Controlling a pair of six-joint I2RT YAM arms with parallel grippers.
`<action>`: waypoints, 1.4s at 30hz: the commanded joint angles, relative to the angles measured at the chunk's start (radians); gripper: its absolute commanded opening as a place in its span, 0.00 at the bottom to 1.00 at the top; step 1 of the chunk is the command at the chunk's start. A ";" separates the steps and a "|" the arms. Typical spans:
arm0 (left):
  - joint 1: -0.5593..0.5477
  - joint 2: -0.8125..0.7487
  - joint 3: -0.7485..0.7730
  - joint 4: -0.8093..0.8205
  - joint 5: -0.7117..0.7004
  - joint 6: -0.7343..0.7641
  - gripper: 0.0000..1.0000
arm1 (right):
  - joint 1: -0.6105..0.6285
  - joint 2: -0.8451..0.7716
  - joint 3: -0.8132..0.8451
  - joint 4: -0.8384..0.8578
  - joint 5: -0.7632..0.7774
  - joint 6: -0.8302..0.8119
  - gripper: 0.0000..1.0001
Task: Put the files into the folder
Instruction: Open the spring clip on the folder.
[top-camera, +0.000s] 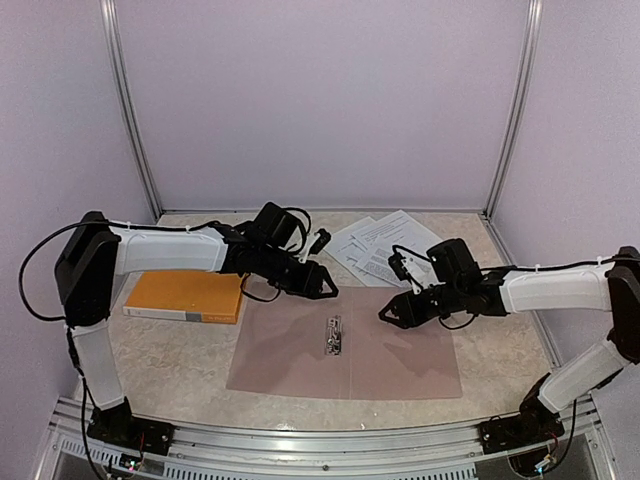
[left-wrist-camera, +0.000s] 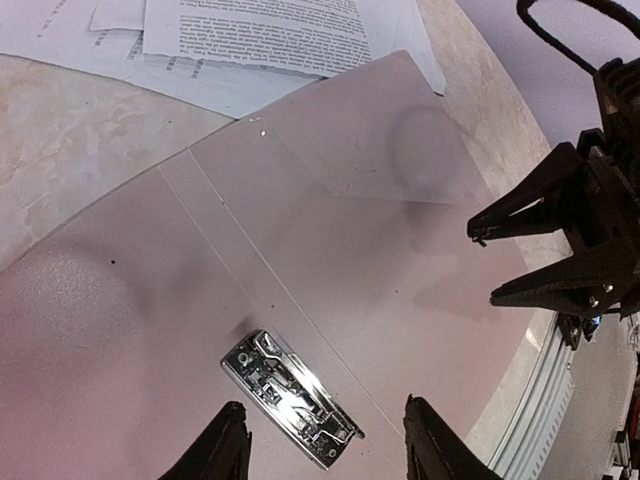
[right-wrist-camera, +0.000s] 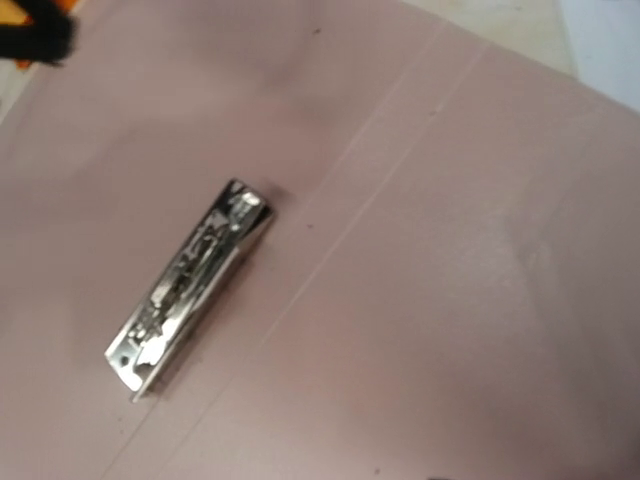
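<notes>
Done so far: only laying the folder (top-camera: 290, 365) open and flat at centre, clip (top-camera: 333, 336) bare. Yet to move the files (top-camera: 390, 240) lying far right, at its far edge. Hovering above with left gripper (top-camera: 325, 283) and right gripper (top-camera: 390, 313) half spread, empty.

Soft even light, faint shadows on the folder (top-camera: 282, 362), glare on its clip (right-wrist-camera: 190, 290); right wrist view blurred

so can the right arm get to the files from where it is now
Probably yes. The files lie just beyond the right gripper, by the far right corner of the folder, with nothing on top of them. The left gripper hovers on the other side, out of the way.
</notes>
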 joint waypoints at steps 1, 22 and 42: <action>0.040 0.081 0.074 -0.032 0.176 0.039 0.49 | 0.031 0.027 -0.041 0.106 -0.059 -0.013 0.41; 0.090 0.297 0.213 -0.084 0.339 0.160 0.42 | 0.219 0.158 -0.047 0.245 0.172 0.143 0.40; 0.088 0.439 0.336 -0.157 0.388 0.141 0.29 | 0.220 0.153 -0.065 0.225 0.194 0.144 0.39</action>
